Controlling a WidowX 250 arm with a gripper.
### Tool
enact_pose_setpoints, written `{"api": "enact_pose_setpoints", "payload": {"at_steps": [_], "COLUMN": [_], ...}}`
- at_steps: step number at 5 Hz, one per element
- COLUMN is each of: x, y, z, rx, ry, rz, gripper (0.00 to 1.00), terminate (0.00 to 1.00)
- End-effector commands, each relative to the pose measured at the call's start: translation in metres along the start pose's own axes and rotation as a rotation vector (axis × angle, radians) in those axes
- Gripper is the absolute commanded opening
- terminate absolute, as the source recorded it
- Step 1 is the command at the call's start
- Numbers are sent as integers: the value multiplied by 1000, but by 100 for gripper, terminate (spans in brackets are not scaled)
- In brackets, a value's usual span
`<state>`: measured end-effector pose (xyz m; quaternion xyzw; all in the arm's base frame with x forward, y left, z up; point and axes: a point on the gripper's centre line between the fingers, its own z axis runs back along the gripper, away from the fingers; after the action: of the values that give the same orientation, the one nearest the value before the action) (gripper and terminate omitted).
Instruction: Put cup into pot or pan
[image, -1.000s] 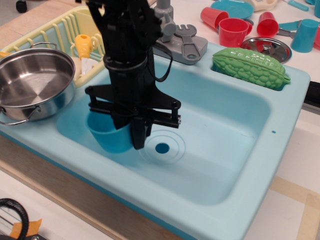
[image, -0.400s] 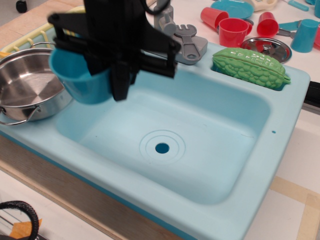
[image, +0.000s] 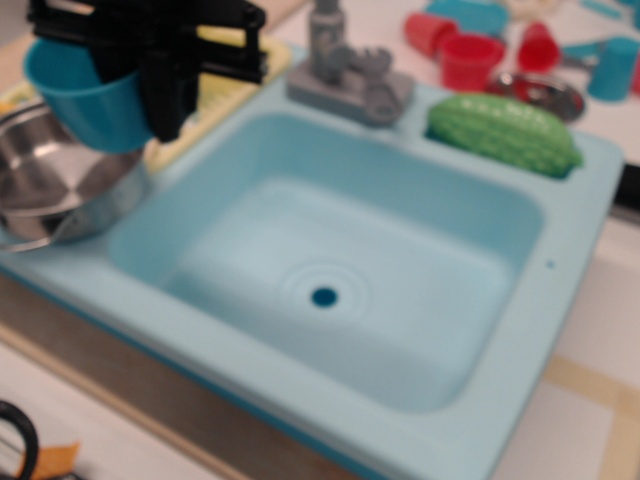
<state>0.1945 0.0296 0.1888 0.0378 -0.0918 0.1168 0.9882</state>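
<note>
The frame is blurred. My black gripper is shut on the medium-blue toy cup and holds it upright in the air at the upper left. The cup hangs above the right rim of the shiny steel pot, which sits on the sink's left ledge. The cup's handle is hidden. Part of the pot lies behind the cup and gripper.
A light-blue toy sink with a drain hole fills the middle. A grey faucet and a green bumpy vegetable sit on its back ledge. A yellow dish rack is behind the pot. Red cups and a light-blue tumbler stand at the back right.
My gripper lifted the blue cup out of the sink basin and carried it up and to the left, over the pot's edge.
</note>
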Motion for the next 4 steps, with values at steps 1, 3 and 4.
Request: {"api": "enact_pose_setpoints", "payload": {"at_steps": [1, 3, 4], "x": [11, 12, 12], "y": [31, 49, 49], "z": [-2, -14, -14], "rx": [-17, -64, -64], "ry": [-20, 45, 45], "rz": [23, 26, 26], "gripper": [0, 100, 100], "terminate": [0, 0, 0]}}
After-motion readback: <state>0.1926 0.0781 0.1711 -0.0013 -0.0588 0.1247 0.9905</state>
